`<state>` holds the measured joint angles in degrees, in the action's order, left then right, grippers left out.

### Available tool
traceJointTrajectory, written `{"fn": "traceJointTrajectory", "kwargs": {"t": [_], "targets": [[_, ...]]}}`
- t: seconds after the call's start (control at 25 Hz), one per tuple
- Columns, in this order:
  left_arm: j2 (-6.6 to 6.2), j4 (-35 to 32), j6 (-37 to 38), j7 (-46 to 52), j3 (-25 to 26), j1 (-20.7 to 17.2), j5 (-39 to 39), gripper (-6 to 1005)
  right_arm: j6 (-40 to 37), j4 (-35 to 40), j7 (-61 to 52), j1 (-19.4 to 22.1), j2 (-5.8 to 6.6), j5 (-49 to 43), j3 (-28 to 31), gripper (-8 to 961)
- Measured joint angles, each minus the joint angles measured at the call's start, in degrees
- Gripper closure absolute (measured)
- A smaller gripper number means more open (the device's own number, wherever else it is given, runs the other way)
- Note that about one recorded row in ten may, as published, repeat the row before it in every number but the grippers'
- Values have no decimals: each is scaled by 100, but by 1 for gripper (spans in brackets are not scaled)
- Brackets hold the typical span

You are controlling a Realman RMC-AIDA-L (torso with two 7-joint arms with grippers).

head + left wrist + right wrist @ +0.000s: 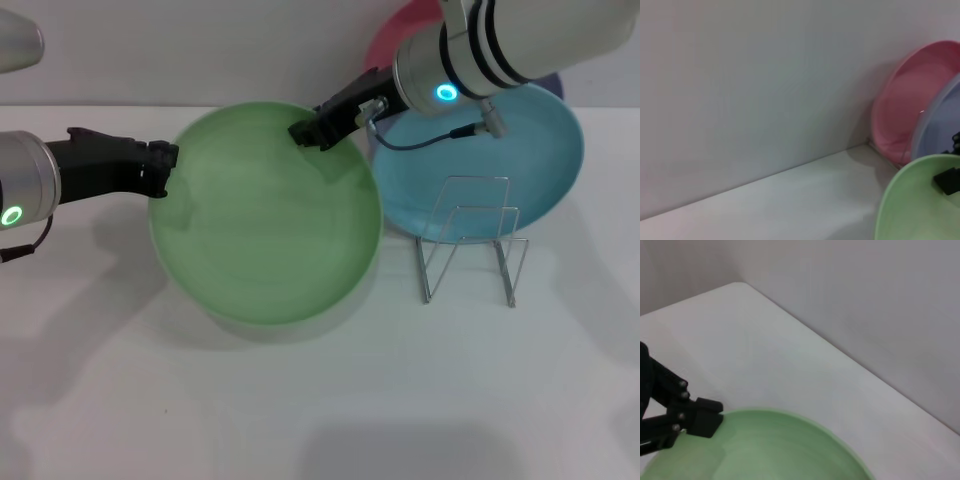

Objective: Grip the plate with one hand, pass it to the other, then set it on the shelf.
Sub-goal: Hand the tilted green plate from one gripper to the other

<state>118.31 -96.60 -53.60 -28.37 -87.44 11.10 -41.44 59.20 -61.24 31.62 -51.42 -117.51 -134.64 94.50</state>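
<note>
Plate [265, 215] and both grippers meet above the white table [300, 400]; the plate is round, light green and matte with a shallow raised rim, and it casts a shadow on the table beneath, with the left gripper [160, 170] on its left rim and the right gripper [310, 130] on its far rim. Each gripper's fingertips are partly hidden by the rim, so the contact is hard to read exactly; the left one's fingers appear clamped on the edge, and the right one's dark fingers are still closing over the edge. The left wrist view shows the pink plate, a cut-off arc of the green plate [912, 200] and a small dark piece of the right gripper [950, 180] at the frame edge; the right wrist view shows the left gripper [705, 420] with its silver screws at the plate's [765, 450] rim. The left arm reaches in level from the left; the right arm slants down from the upper right, its light glowing. Just right of the plate stands the wire rack [470, 240]; behind it lies a blue plate [540, 150], with a pink plate [395, 35] largely hidden farther back.
</note>
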Motion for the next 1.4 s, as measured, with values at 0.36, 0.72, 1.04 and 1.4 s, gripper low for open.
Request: {"fn": "traceJointTrajectory", "kwargs": {"t": [0.36,0.72,1.04,1.4], "targets": [[-20,12,24,-318,111,-62,-561,969,-26,-430,20,282,-28,22,46,812],[-9,-39,20,-441,85,-82,-686,760,5,-489,20,318,-54,3,17,814],[-3,-304,26,-591,51,-207,-739,598,27,-719,0,466,-55,-125,46,829],[-5,-365,1176,-956,23,-591,-724,259,-290,-2148,262,1448,-131,-319,194,908]]}}
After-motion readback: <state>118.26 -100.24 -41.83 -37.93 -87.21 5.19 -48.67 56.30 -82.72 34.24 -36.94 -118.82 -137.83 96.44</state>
